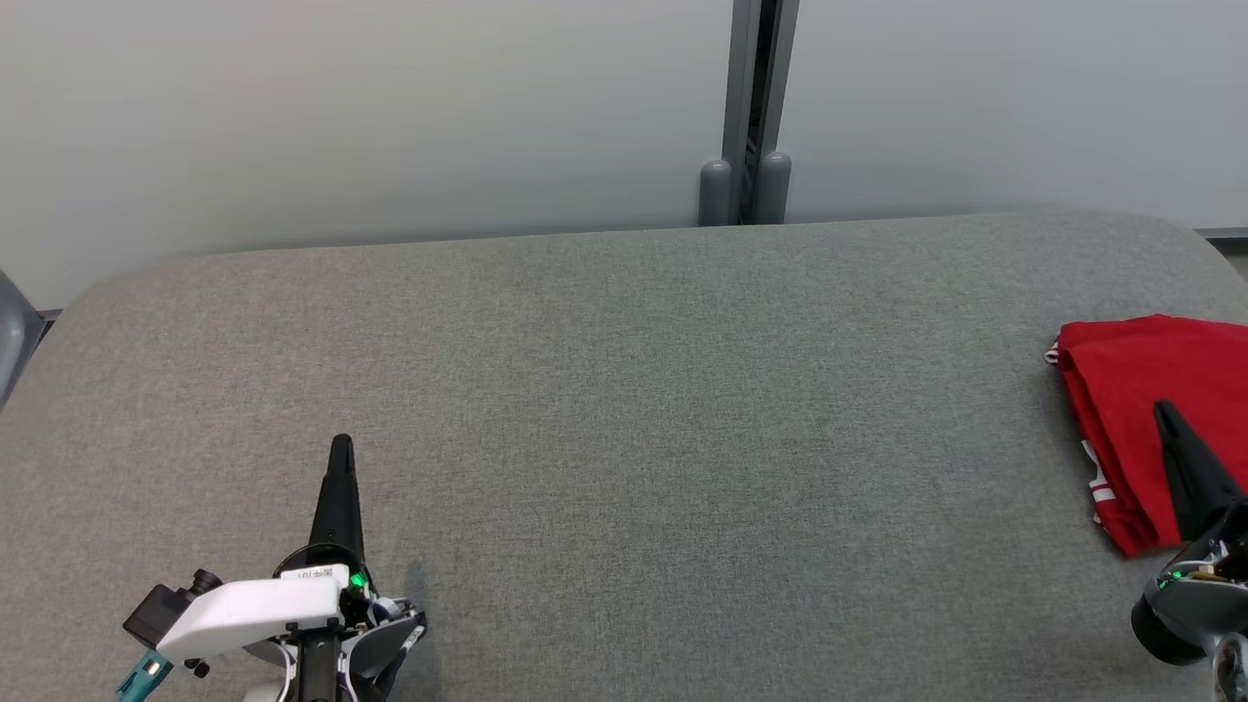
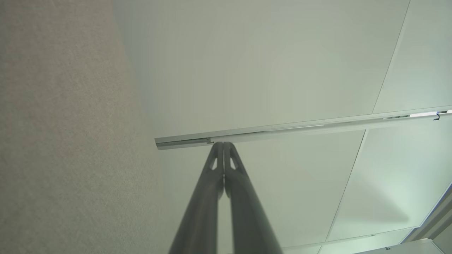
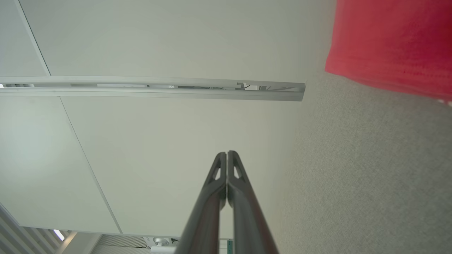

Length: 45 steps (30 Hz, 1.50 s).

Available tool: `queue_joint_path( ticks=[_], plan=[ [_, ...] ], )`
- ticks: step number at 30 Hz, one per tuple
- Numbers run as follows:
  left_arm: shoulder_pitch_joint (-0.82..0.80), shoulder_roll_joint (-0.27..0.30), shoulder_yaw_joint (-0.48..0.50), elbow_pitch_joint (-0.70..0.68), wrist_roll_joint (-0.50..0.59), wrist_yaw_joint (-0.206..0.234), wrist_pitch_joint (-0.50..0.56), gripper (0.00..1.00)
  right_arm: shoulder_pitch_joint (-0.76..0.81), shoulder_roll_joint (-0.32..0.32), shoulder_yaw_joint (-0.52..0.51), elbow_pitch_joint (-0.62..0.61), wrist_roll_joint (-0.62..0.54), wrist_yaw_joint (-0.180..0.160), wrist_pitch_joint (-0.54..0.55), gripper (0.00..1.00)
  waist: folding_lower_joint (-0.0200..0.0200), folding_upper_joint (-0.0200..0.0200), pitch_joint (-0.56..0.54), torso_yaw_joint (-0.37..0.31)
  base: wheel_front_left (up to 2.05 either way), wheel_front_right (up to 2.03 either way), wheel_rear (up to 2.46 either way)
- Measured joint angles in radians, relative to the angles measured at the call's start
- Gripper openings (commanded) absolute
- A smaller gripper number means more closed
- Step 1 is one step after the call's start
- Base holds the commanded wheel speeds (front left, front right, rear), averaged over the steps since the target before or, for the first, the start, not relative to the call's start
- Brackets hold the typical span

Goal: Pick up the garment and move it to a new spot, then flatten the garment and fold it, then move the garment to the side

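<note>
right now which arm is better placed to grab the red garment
Right. The right fingers overlap the red garment at the table's right edge in the head view; the left fingers are far off at the lower left. Both pairs are shut, so they'd likely need opening first.

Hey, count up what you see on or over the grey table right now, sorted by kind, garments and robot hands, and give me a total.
Red garment: 1
Robot hands: 2 (left hand and right hand, both shut, holding nothing)
Total: 3
</note>
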Motion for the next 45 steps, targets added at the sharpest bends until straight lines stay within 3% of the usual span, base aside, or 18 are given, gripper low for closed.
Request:
queue_joint_path(
  ticks=[45],
  plan=[
    [0.0,0.0,0.0,0.0,0.0,0.0,0.0,0.0,0.0,-0.003,0.005,0.0,0.005,0.0,-0.001,0.0,0.0,0.0,0.0,0.0,0.0,0.0,0.0]
  ],
)
